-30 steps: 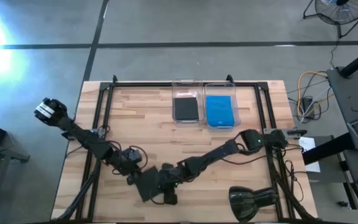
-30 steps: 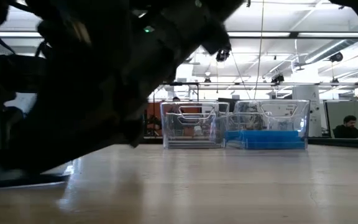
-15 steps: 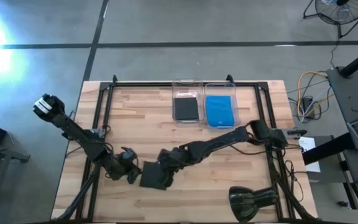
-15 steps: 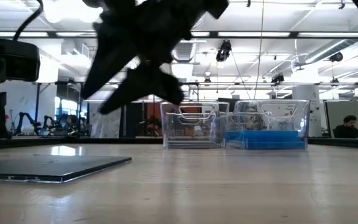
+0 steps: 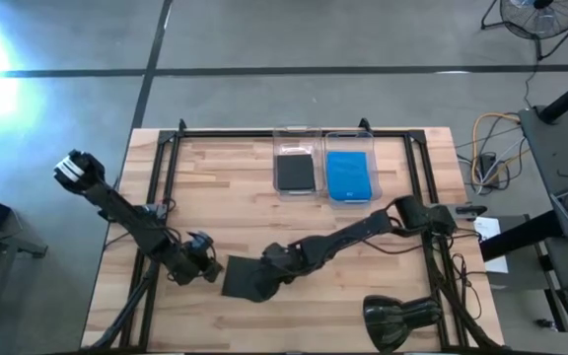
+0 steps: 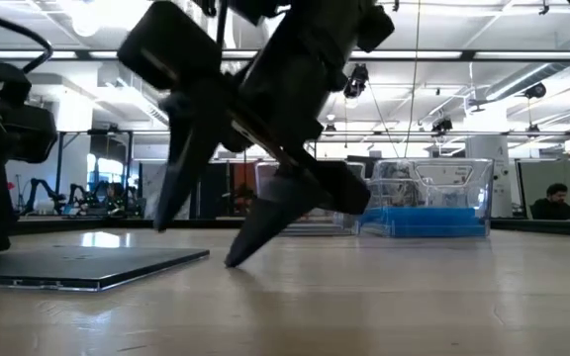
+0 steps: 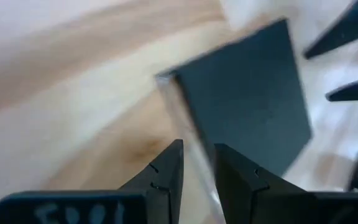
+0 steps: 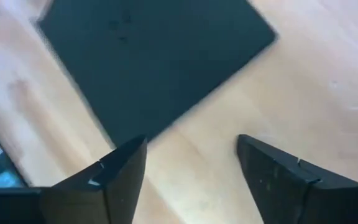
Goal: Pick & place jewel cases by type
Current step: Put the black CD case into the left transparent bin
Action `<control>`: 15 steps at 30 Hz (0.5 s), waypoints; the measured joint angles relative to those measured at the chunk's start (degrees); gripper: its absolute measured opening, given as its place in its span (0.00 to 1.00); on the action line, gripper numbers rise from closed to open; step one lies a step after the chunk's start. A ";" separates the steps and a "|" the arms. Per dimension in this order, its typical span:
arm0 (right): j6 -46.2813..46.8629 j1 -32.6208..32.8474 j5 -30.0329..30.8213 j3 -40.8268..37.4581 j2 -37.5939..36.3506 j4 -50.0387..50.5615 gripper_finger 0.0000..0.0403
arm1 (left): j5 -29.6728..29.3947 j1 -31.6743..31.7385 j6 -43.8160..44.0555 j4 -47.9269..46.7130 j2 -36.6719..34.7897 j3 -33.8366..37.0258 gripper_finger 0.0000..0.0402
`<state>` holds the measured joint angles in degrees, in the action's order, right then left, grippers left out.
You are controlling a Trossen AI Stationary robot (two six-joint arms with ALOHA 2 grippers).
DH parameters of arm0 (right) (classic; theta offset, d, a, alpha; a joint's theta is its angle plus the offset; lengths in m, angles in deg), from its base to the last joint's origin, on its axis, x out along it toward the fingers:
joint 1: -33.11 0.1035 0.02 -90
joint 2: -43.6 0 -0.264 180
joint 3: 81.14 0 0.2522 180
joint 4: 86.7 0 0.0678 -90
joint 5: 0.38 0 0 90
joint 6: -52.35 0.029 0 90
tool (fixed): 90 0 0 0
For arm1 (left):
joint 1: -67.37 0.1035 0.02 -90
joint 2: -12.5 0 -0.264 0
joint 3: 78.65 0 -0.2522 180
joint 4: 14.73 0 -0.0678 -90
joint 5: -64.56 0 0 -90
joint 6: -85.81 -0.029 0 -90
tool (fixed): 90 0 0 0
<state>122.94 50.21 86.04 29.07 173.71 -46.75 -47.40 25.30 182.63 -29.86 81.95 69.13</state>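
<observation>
A black jewel case (image 5: 245,281) lies flat on the wooden table, toward the near edge. It also shows in the low view (image 6: 87,265). My left gripper (image 5: 208,268) stands at the case's left edge, over its clear spine (image 7: 185,124), with a narrow gap between the fingers (image 7: 199,149). My right gripper (image 5: 272,264) is wide open just right of the case, slanting down, its lower fingertip (image 6: 234,259) close to the tabletop. The case lies ahead of the open fingers in the right wrist view (image 8: 154,56). At the far side, another black case (image 5: 296,173) and blue cases (image 5: 349,176) lie in two clear bins. My left gripper stands just over the case's clear spine edge (image 7: 194,155); I cannot tell whether it touches it. My right gripper touches nothing that shows.
The two clear bins (image 6: 305,198) (image 6: 433,188) stand side by side at the far middle. Black frame rails (image 5: 166,177) run along the table's sides. A dark lamp-like object (image 5: 402,316) sits at the near right corner. A person (image 6: 557,198) sits far behind the table.
My right gripper has drawn back from over the case, up and toward the far edge, then come down again beside the case's right edge, open. My left gripper has shifted slightly toward the table's left. The black case now lies flat, uncovered.
</observation>
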 joint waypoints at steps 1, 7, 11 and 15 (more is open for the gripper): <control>0.66 0.22 0.66 -0.05 0.11 -0.51 0.63 | -0.02 0.01 -0.57 1.91 0.80 -0.04 0.17; 3.92 0.27 0.54 -0.05 1.79 -6.48 0.66 | 0.80 0.01 -2.14 11.13 7.24 -0.35 0.17; 3.18 -0.18 -0.71 -0.12 2.00 -6.07 0.66 | 0.78 -0.05 -3.41 15.59 9.61 -0.33 0.17; -0.01 -0.71 -1.51 -0.26 0.88 -5.79 0.66 | 4.33 -0.46 -7.18 13.30 9.35 -1.09 0.17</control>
<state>122.93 49.49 84.53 28.81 174.59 -52.54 -43.08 24.84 175.45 -16.56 91.31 68.04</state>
